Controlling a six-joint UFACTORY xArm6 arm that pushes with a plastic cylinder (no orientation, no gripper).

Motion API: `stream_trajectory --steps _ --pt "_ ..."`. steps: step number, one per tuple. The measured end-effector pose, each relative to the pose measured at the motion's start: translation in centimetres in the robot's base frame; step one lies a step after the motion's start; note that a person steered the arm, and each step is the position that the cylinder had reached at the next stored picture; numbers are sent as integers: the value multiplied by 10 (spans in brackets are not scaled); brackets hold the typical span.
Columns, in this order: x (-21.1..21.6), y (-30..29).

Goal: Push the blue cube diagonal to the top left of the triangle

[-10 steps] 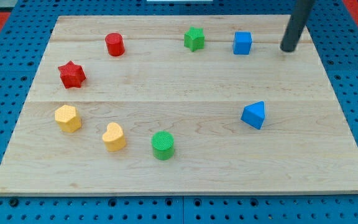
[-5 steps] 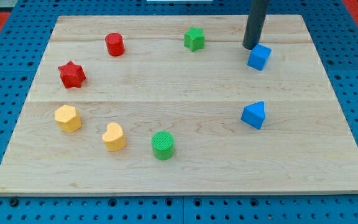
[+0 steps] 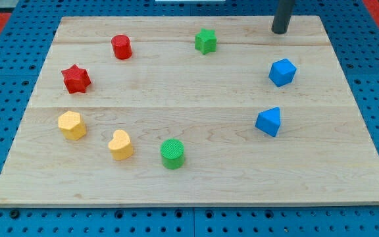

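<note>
The blue cube (image 3: 282, 72) lies on the wooden board (image 3: 196, 164) at the right, turned a little on its base. The blue triangle (image 3: 268, 122) lies below it, slightly to the left, with a clear gap between them. My tip (image 3: 280, 31) stands near the board's top edge, above the blue cube and apart from it. It touches no block.
A green star (image 3: 205, 41) lies left of my tip. A red cylinder (image 3: 121, 47) and a red star (image 3: 75, 78) are at the upper left. A yellow hexagon (image 3: 72, 125), a yellow heart (image 3: 120, 145) and a green cylinder (image 3: 172, 153) lie along the lower left.
My tip swept left from the right of the cube, pushed it down and right, then drew back up toward the top edge. The cube now lies lower, further right and rotated.
</note>
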State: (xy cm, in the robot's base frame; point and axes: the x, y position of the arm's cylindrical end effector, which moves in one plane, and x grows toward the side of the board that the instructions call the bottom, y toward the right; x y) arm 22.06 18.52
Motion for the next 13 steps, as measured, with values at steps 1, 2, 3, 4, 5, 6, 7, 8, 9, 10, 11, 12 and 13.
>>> stream_trajectory --steps 1,2,3,4,5,6,7,8,9,10,11,12,13 --pt "-28 0" --pt "-28 -1" --pt "8 26" --pt "82 50" --pt "127 63" --pt "150 24" --pt "150 -52" --pt "148 -79" --pt "122 -25" --pt "92 -62" --pt "104 -93" --pt "124 -100" --pt "122 -106"
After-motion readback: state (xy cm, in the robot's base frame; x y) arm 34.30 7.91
